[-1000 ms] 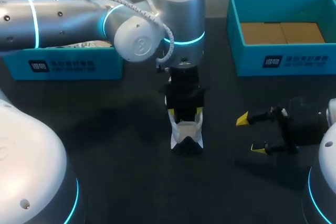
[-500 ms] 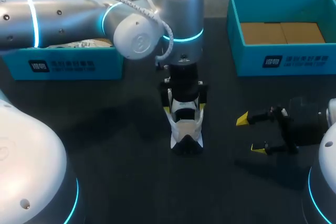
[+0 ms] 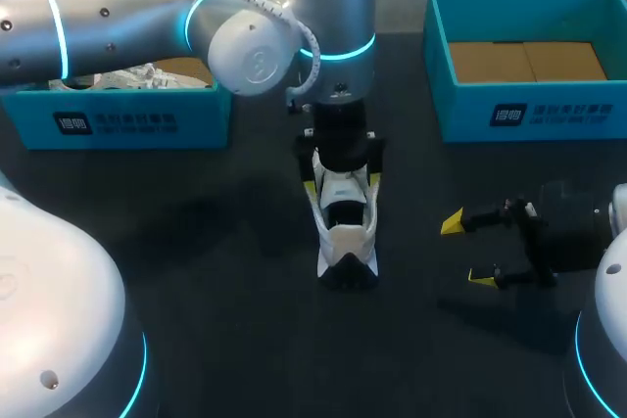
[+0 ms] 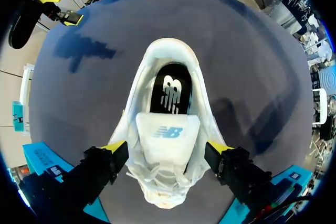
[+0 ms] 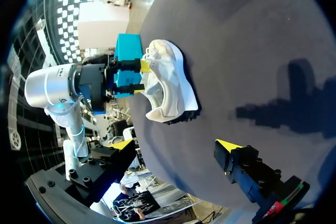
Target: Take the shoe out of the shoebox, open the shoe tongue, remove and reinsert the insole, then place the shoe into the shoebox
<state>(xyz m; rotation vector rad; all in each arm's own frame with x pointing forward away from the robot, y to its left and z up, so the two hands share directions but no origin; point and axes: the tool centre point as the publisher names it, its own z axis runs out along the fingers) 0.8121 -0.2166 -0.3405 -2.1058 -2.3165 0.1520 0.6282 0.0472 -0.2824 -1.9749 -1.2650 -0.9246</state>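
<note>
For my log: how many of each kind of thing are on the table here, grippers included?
Shoes: 1, the white shoe
Teal boxes: 2, the left box and the right box
Grippers: 2, the left gripper and the right gripper
Total: 5

Bench (image 3: pixel 196 271): dark matte top, plain and even. Soft-edged shadows (image 3: pixel 230 217) spread over the bench's middle, and another sits toward its right near side. In the right wrist view one harder-edged shadow patch (image 5: pixel 294 98) lies on the bench surface.
</note>
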